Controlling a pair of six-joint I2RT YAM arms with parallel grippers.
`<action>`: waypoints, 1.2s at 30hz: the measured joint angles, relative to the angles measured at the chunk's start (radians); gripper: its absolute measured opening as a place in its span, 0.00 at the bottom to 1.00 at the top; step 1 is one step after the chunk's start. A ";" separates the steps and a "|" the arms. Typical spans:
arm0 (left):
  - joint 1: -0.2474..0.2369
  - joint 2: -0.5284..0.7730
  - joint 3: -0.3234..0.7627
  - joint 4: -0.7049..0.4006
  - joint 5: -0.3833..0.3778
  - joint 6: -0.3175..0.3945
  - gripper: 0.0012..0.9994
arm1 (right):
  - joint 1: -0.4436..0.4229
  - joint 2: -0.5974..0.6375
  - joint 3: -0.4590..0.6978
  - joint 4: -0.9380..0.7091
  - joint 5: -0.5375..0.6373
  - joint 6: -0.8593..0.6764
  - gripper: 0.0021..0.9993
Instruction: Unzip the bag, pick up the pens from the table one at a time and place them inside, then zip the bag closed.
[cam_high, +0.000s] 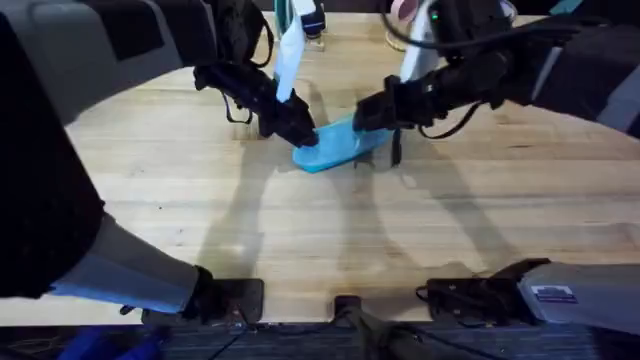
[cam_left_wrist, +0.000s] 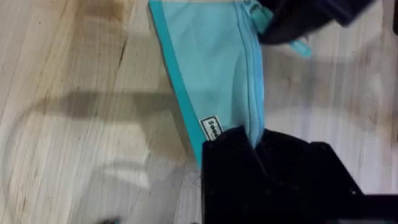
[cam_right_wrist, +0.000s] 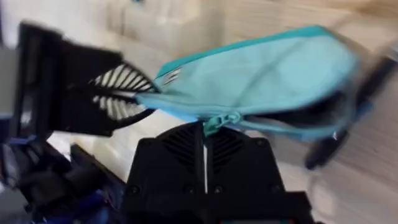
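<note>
— Two grippers on the bag (cam_high: 338, 146) right now, mid-table (cam_high: 330, 230). Where exactly do you have it?

— I see it between the arms, left end tilted down toward the wood. My left gripper (cam_high: 303, 133) is pinched onto that left end; in the left wrist view its black fingers (cam_left_wrist: 233, 155) close over the fabric by the small label.

— And the right one?

— My right gripper (cam_high: 372, 112) is closed on the zipper pull (cam_right_wrist: 219, 119); in the right wrist view the pull sits right at its fingertips, with the zipper partly gaping. A dark pen (cam_high: 396, 146) lies just beside the bag's right end.
</note>
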 joint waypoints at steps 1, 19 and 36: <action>0.000 0.000 0.000 0.000 0.000 0.000 0.04 | 0.021 0.000 0.006 0.000 -0.001 -0.022 0.03; 0.001 0.000 0.000 -0.012 -0.008 0.000 0.04 | 0.227 0.000 0.045 0.002 0.053 -0.417 0.03; 0.008 0.000 0.000 -0.007 -0.026 0.000 0.04 | 0.305 -0.012 0.062 0.003 0.019 -0.624 0.99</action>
